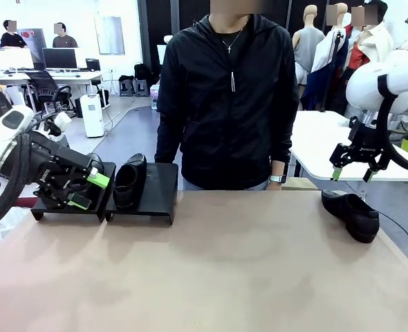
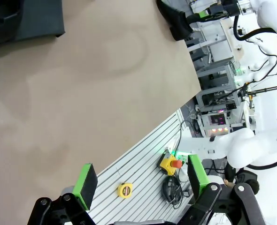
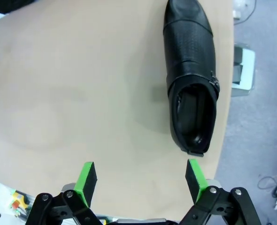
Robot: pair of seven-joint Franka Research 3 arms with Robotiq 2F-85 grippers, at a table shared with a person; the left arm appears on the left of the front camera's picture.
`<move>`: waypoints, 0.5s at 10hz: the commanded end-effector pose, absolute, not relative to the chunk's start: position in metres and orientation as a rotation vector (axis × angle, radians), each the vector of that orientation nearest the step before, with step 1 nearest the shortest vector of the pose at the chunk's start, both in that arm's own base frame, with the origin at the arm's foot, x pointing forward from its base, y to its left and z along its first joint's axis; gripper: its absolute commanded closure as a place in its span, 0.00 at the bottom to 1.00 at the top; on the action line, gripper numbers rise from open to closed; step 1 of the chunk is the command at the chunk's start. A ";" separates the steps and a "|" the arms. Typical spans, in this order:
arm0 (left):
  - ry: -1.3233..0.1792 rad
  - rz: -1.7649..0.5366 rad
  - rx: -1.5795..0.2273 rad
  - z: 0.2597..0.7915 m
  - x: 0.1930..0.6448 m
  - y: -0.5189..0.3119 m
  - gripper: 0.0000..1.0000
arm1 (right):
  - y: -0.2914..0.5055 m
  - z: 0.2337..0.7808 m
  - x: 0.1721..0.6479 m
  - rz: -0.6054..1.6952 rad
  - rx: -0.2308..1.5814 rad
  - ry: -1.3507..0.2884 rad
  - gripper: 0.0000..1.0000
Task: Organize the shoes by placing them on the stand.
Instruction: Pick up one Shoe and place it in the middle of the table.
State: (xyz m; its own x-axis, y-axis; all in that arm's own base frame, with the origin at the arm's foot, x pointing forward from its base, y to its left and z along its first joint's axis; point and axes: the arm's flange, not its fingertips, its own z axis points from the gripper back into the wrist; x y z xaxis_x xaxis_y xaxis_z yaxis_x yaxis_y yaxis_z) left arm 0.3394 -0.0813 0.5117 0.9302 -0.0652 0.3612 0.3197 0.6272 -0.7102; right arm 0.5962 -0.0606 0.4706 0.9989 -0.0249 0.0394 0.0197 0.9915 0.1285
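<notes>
One black glossy loafer (image 1: 128, 181) stands toe-up on the right platform of the low black stand (image 1: 159, 194) at the table's far left. My left gripper (image 1: 89, 191) hangs open just left of that shoe, high above the table on the near side of the stand, with nothing between its green pads. A second loafer (image 1: 351, 214) lies on the table near the right edge. My right gripper (image 1: 351, 173) hovers open above it. The right wrist view has that loafer (image 3: 190, 70) lying ahead of my open gripper (image 3: 141, 180). From the left wrist, the open gripper (image 2: 142, 180) faces the table, with the stand (image 2: 35, 18) at top left.
A person in a black jacket (image 1: 225, 97) stands at the table's far side, to the right of the stand. The tan table top (image 1: 225, 270) stretches wide between the two shoes. A cable (image 1: 397, 227) runs past the right loafer near the table's edge.
</notes>
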 end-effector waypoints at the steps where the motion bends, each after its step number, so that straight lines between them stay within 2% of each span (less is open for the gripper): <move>1: -0.318 -0.229 -0.890 0.513 0.341 -0.081 0.00 | -0.084 0.432 0.643 0.058 0.235 -0.038 0.00; 5: -0.318 -0.229 -0.890 0.513 0.341 -0.081 0.00 | -0.087 0.377 0.640 0.089 0.194 -0.009 0.00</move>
State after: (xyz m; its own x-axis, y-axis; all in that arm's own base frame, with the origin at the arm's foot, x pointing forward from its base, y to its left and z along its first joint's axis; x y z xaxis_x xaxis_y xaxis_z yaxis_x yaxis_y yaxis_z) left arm 0.3395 -0.0812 0.5117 0.9303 -0.0651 0.3610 0.3195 0.6272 -0.7103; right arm 0.6409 -0.0905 0.3719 0.9981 0.0610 -0.0102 -0.0574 0.9750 0.2147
